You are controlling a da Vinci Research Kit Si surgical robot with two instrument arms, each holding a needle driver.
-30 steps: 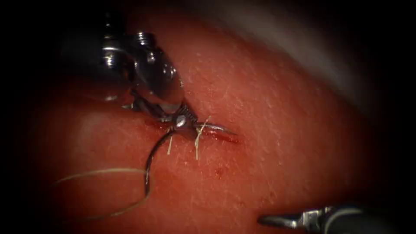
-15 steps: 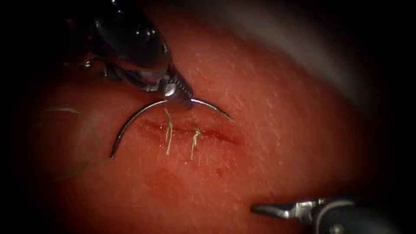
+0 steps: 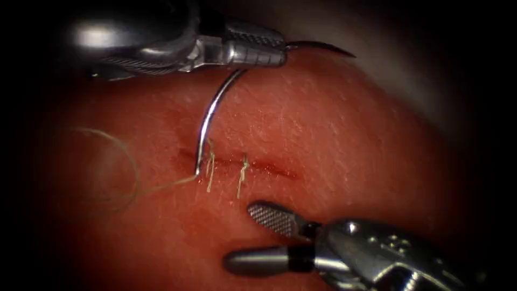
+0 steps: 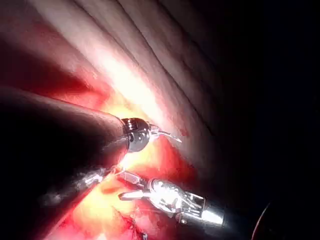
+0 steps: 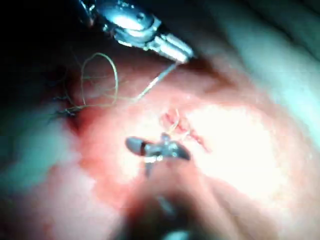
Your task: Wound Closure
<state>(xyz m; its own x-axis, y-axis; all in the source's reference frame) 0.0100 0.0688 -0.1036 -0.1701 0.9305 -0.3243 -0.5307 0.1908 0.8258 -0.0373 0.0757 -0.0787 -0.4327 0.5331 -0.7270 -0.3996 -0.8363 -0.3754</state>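
- Nearest, at the lower middle of the frame, the right tool (image 3: 242,236) lay just below the cut with its jaws spread wide and holding nothing. Half a second earlier it had sat further toward the lower right with its jaws together.
- Just beyond it, the cut (image 3: 269,168) ran across the middle of the tissue (image 3: 334,140). Two cut ends of thread (image 3: 210,172) stood up from its left part.
- The needle (image 3: 207,116) rose from the cut's left end up to the top of the frame. Its blunt end hung over that end of the cut; whether it touched the surface could not be told. Its point was free in the air at the upper right, so it was not in the tissue.
- The thread (image 3: 126,161) ran left from the blunt end in a slack loop on the left side of the cut.
- Farthest, at the upper middle, the left tool (image 3: 280,49) was clamped on the needle about a third of the way back from the point. It had carried the needle up from the cut over the last second.
- Judged from this, the lift would go best with a firm, unchanged grip. The point should stay off the tissue, and the loop should stay clear of the cut ends and the open jaws.
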